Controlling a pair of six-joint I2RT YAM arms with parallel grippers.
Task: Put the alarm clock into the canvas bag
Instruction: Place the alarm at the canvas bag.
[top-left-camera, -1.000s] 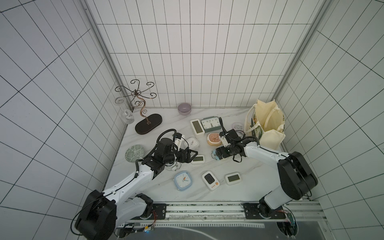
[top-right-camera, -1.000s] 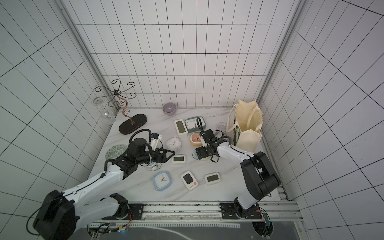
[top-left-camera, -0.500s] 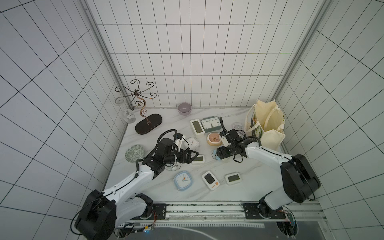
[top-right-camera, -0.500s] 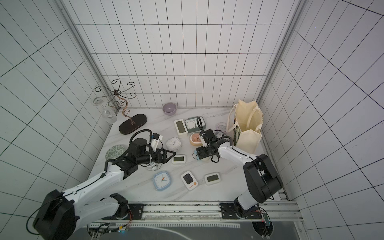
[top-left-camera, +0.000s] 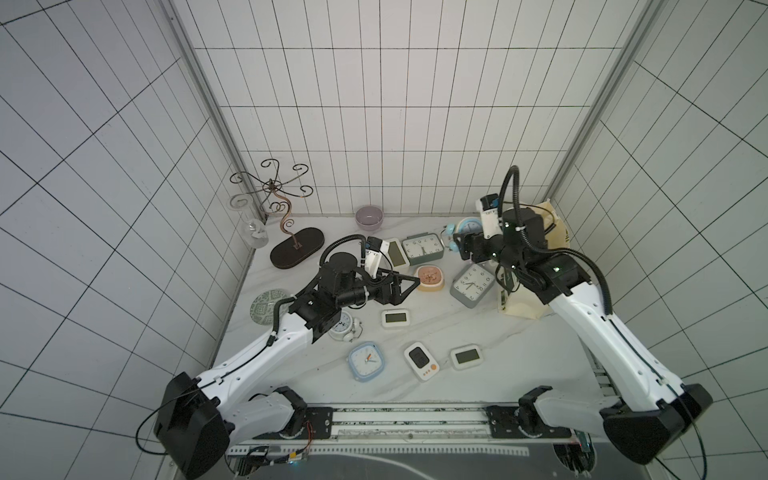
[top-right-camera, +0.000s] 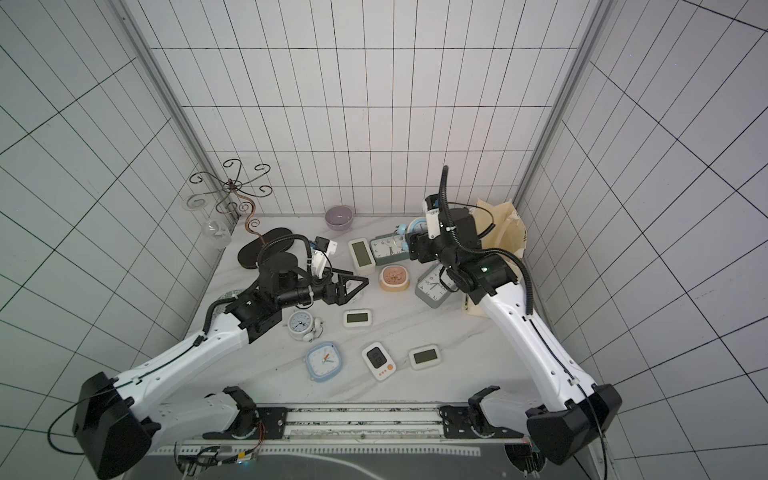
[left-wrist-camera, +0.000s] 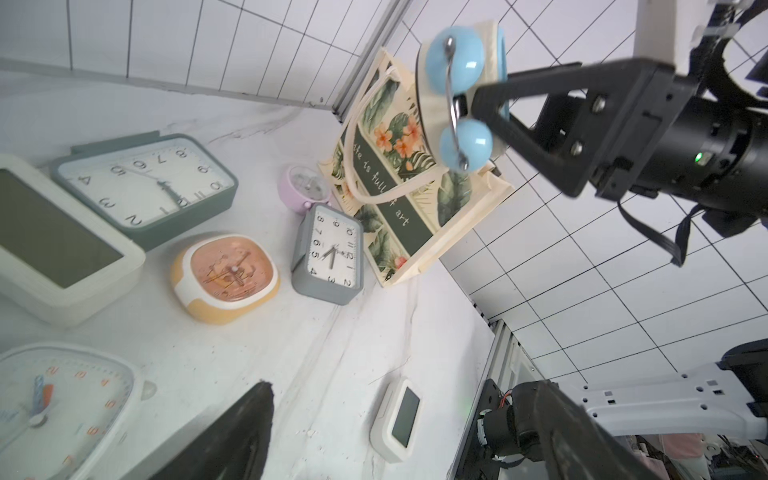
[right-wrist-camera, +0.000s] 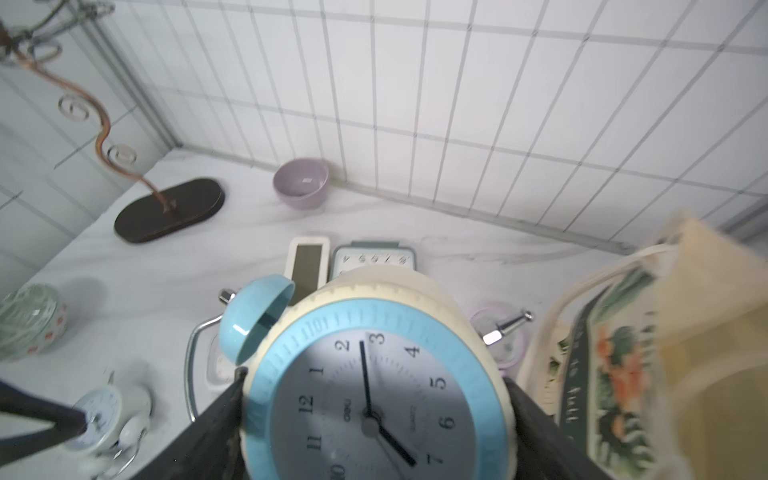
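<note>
One clock is up: right gripper (right-wrist-camera: 378, 411) clamps the alarm clock (left-wrist-camera: 457, 58) above the table (top-left-camera: 415, 386); canvas bag (top-left-camera: 557, 237) stands at its 3 o'clock. Left gripper (top-left-camera: 409, 284) hangs w/ jaws apart, empty. Prob. best: carry over bag mouth, lower well inside, then release.

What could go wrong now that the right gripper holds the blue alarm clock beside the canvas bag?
The right gripper pinches the alarm clock only by its round rim, so it might slip or turn.
The canvas bag is soft; the clock's bells or wire handle could snag on its opening and tip it.
A dropped clock could hit the grey clock beside the bag.
</note>
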